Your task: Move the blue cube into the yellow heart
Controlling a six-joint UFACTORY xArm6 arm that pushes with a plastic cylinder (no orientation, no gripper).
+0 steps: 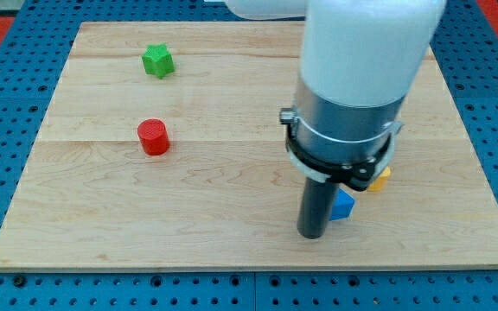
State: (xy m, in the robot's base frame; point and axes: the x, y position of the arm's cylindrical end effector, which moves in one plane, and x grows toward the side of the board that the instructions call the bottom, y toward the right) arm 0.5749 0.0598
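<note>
- Rod only, no hand to open or close: my tip [311, 235] rests on the wooden board [232, 233] near the view's bottom, grasping nothing, its right side touching or almost touching the blue cube [343, 206].
- Far to the view's left, a green star-shaped block [157, 60] sits near the top and a red cylinder [154, 137] lies below it; both are well apart from the work and need no care.
- Right of my tip, the blue cube shows only partly, the arm's body hiding its upper edge.
- Further right and slightly higher, a yellow-orange corner [380, 179] peeks out from behind the arm; I judge this to be the yellow heart, though its shape cannot be made out.
- To do this step well, I judge the push should run up and to the right, through the cube's centre toward that yellow piece, slow enough that the cube does not spin off the tip.
- One risk: a hard push may knock the heart away rather than meet it.
</note>
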